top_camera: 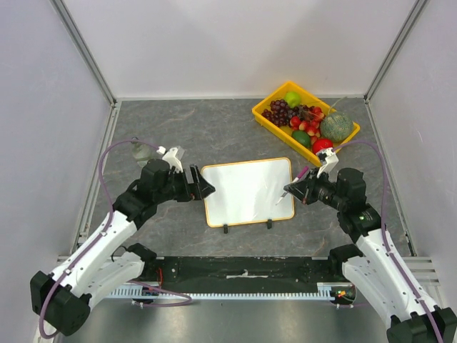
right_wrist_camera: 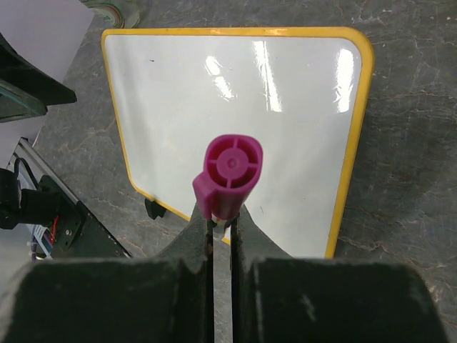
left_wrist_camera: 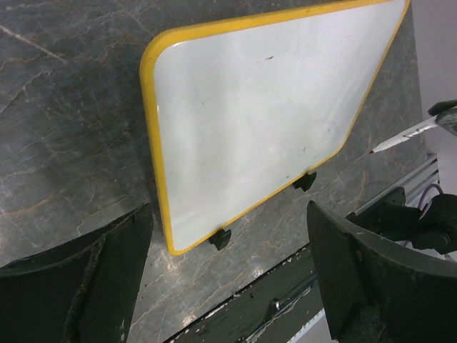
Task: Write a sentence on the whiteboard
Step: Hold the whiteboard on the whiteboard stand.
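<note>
The whiteboard [top_camera: 248, 191] lies flat on the grey table, glossy white with a yellow frame and two black feet on its near edge. Its surface is blank; no written sentence shows in any view. It also shows in the left wrist view [left_wrist_camera: 264, 107] and the right wrist view [right_wrist_camera: 235, 93]. My right gripper [top_camera: 296, 187] is at the board's right edge, shut on a marker [right_wrist_camera: 230, 179] with a magenta end. The marker's tip points down over the board's right side [left_wrist_camera: 403, 136]. My left gripper [top_camera: 202, 187] is open and empty just left of the board.
A yellow tray [top_camera: 278, 132] of fruit stands at the back right. White walls close in the table on three sides. A black strip [top_camera: 243, 268] runs along the near edge between the arm bases.
</note>
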### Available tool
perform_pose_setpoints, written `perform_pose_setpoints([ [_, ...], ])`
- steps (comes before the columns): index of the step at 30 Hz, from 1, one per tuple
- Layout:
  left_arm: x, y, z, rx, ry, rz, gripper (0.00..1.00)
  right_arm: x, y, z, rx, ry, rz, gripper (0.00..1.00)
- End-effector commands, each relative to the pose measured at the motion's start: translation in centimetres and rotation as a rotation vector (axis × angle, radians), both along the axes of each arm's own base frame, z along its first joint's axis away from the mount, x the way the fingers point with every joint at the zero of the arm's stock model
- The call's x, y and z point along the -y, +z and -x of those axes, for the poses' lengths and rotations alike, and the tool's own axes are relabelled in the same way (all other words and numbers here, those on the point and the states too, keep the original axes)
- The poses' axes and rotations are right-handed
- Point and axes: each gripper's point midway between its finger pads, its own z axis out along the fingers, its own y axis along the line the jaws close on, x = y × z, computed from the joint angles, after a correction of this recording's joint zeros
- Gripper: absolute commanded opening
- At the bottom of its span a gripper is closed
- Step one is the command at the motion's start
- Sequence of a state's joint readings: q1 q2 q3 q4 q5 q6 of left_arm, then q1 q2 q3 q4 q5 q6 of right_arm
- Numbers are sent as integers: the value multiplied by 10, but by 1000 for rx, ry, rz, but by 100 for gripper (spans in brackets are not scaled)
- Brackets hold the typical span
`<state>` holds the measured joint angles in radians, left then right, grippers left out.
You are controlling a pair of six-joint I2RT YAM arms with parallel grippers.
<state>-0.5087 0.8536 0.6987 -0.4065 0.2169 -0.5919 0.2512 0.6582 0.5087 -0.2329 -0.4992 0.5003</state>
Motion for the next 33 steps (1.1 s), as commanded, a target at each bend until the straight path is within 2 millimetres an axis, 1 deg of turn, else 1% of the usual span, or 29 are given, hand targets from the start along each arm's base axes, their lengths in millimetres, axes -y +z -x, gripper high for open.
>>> perform_pose_setpoints([
  [1,-4,-4,5,5,-57,15,93,-2,26,-10,116,7,-17,0],
  [5,-13,-2,4,28,-53,61,94,-2,26,-10,111,3,-24,0],
  [7,-17,-4,2,22,-38,74,96,-3,26,-9,118,3,-34,0],
  [9,-18,-10,-1,0,-25,90,98,-5,26,-9,132,10,-53,0],
  [15,-9,-27,-8,-54,-43,173,98,-11,24,-9,125,45,-64,0],
  [24,-3,-49,-14,-60,-50,206,96,-10,25,-11,134,52,-33,0],
  [25,-1,-45,-18,-30,-63,218,96,-10,25,-11,132,55,-34,0],
  [30,4,-52,-22,-14,-113,214,94,-12,29,-11,142,67,-43,0],
  [33,8,-52,-25,12,-140,217,93,-14,29,-11,135,81,-49,0],
])
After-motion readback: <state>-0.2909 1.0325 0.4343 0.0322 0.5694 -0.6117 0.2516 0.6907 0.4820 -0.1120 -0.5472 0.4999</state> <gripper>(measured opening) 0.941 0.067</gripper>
